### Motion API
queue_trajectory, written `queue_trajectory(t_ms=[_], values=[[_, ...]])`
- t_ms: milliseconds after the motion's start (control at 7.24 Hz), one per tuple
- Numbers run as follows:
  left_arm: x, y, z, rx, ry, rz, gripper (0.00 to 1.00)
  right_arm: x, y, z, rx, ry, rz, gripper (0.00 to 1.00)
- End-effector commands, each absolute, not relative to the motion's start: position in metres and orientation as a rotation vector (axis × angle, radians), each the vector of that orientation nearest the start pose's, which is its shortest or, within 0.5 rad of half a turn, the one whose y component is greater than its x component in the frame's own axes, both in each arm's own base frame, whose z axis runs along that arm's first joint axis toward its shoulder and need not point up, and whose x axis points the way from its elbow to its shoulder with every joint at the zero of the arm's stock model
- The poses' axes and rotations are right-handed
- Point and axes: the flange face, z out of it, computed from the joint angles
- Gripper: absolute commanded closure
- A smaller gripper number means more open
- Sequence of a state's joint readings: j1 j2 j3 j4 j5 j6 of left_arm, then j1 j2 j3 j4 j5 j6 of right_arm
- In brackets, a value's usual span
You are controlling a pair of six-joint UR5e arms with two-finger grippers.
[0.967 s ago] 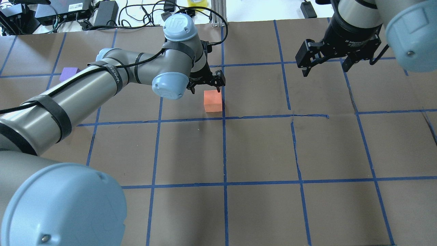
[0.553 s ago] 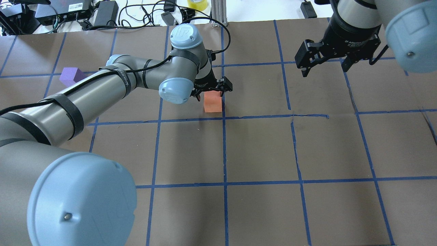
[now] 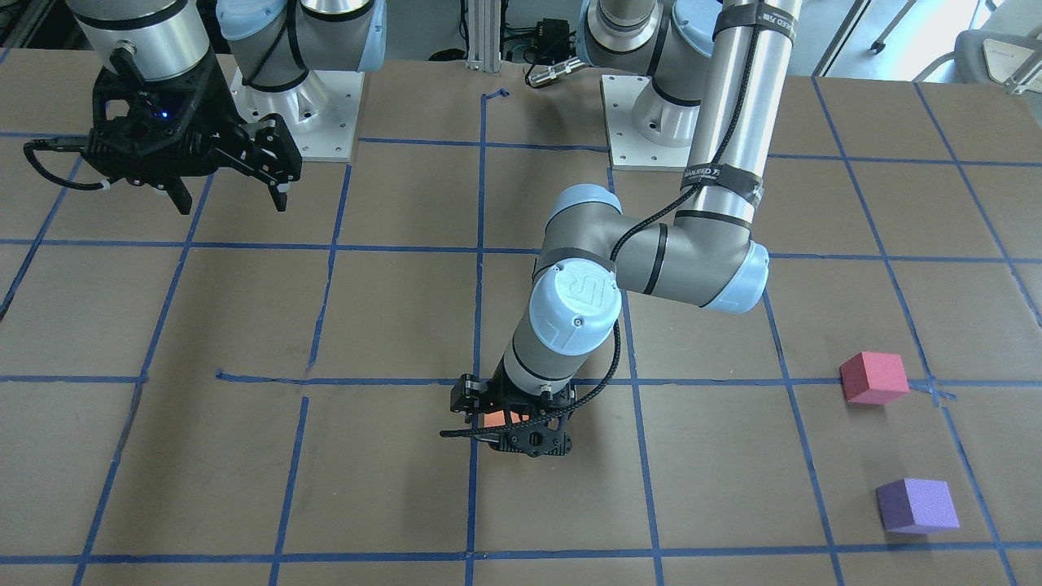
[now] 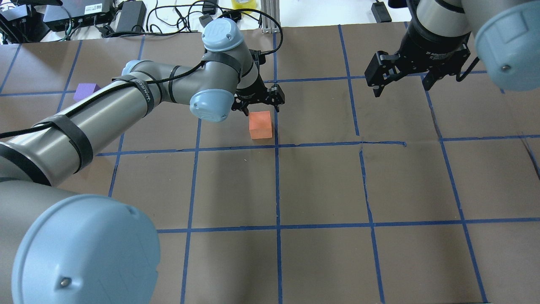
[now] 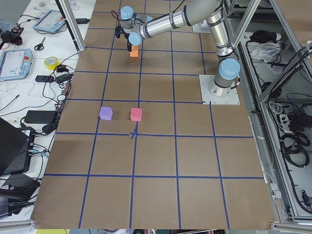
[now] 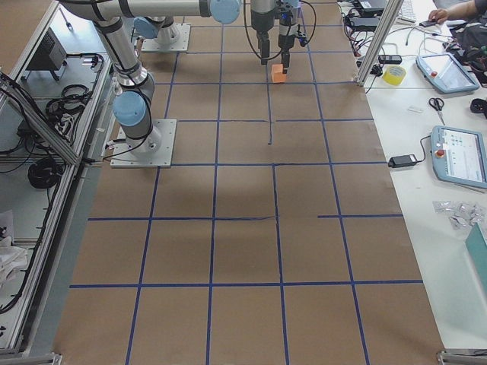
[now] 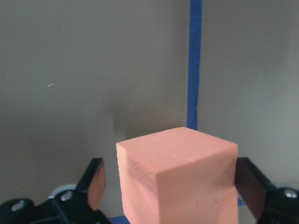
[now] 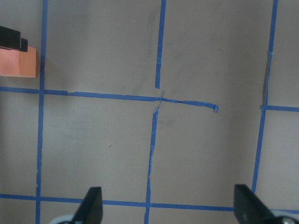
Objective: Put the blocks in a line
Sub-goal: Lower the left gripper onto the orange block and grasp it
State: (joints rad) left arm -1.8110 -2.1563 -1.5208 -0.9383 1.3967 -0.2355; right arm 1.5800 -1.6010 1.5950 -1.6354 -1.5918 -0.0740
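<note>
The orange block (image 4: 260, 124) sits on the brown table near a blue tape line. My left gripper (image 4: 260, 109) is open and hangs over it. In the left wrist view the block (image 7: 177, 182) stands between the two fingers (image 7: 96, 184), with a gap on the left. In the front-facing view the gripper (image 3: 509, 423) hides most of the block (image 3: 492, 417). The pinkish-red block (image 3: 873, 377) and the purple block (image 3: 916, 505) lie apart, far out on my left side. The purple block (image 4: 86, 90) also shows in the overhead view. My right gripper (image 4: 400, 82) is open and empty, held high.
Blue tape lines (image 4: 277, 185) divide the table into squares. Cables and power boxes (image 4: 84, 17) lie along the far edge, with a yellow tape roll (image 6: 395, 74) and tablets (image 6: 460, 156) on the side bench. The arm base plates (image 3: 293, 122) stand at my edge.
My left wrist swung right and came back, staying open over the orange block. The block has shifted slightly left, off the tape line. The right arm has hardly moved.
</note>
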Motion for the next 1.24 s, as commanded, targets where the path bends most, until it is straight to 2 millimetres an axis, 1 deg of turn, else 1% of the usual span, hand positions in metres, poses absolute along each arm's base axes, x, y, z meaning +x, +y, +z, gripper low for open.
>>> queue_trajectory(t_ms=[0, 276, 414, 553, 691, 829, 967, 1105], values=[[-0.308, -0.625, 0.213, -0.010, 3.326, -0.049, 0.02, 0.135, -0.485, 0.497, -0.132, 3.165, -0.108, 0.00], [-0.310, -0.619, 0.189, 0.002, 3.310, 0.018, 0.02, 0.135, -0.484, 0.494, -0.135, 3.171, -0.098, 0.00], [-0.312, -0.616, 0.182, 0.007, 3.298, 0.040, 0.17, 0.134, -0.485, 0.493, -0.132, 3.172, -0.098, 0.00], [-0.315, -0.607, 0.174, -0.005, 3.286, 0.064, 0.72, 0.134, -0.485, 0.491, -0.132, 3.173, -0.091, 0.00], [-0.315, -0.606, 0.185, -0.051, 3.288, 0.043, 1.00, 0.133, -0.484, 0.490, -0.130, 3.175, -0.088, 0.00], [-0.312, -0.610, 0.198, -0.047, 3.285, 0.009, 1.00, 0.132, -0.485, 0.489, -0.128, 3.175, -0.086, 0.00], [-0.291, -0.619, 0.217, -0.056, 3.233, -0.059, 1.00, 0.132, -0.485, 0.489, -0.128, 3.177, -0.086, 0.00], [-0.274, -0.624, 0.246, 0.001, 3.225, -0.080, 1.00, 0.132, -0.485, 0.489, -0.128, 3.175, -0.086, 0.00]])
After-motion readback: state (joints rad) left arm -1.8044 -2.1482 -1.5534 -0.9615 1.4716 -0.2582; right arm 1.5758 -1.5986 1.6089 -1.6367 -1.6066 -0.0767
